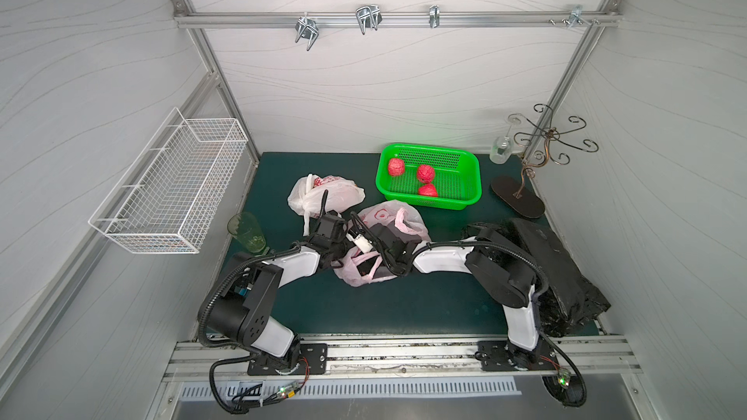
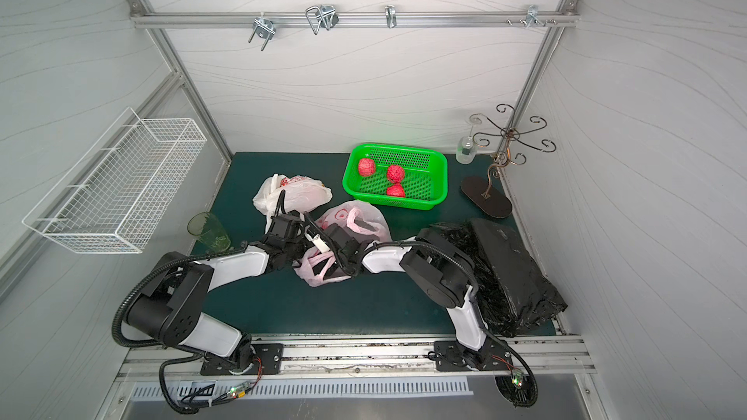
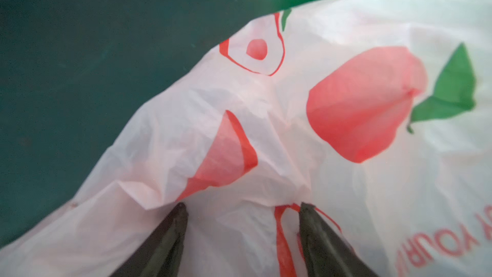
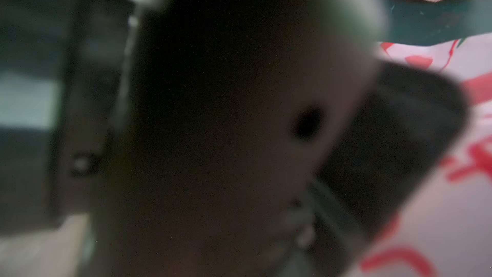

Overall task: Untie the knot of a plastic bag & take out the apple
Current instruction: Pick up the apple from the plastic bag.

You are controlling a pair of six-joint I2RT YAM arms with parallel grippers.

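Where the crumpled white plastic bag point(image 3: 266, 134) is printed with red fruit, the left gripper point(image 3: 242, 206) is held apart; the right gripper point(image 1: 366, 266) cannot be judged.

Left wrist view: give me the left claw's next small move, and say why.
Probably lower the left claw and close on the fold of the plastic bag between its fingertips: it is open, pinching nothing, over wrinkled film.
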